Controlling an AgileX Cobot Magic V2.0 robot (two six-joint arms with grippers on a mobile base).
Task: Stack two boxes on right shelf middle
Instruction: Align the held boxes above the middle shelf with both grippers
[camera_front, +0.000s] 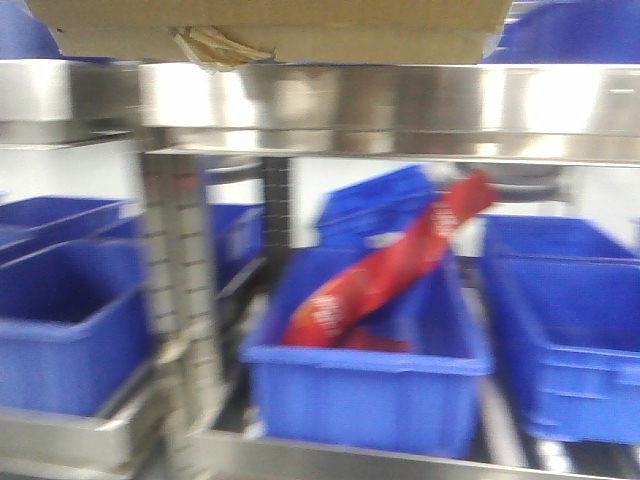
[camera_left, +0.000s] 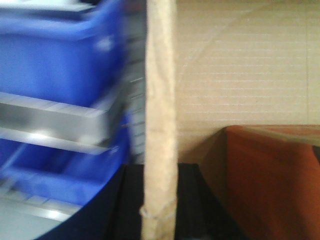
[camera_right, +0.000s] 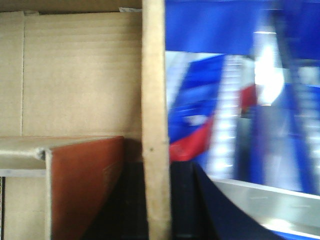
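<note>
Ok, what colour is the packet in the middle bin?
The packet is red with some white print, clearest in the exterior front-facing view.

Open brown box, just above the shiny shelf: 1 wall upright inside my left gripper, 1 inside my right gripper

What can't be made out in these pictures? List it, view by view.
- Front view: the cardboard box above the shelf rail is cut off by the top edge; one box or two, unclear. Blur smears the print on the red packet.
- Left wrist view: left fingers are dark shapes at the bottom edge beside the box wall; grip unclear.
- Right wrist view: same for the right fingers.
</note>
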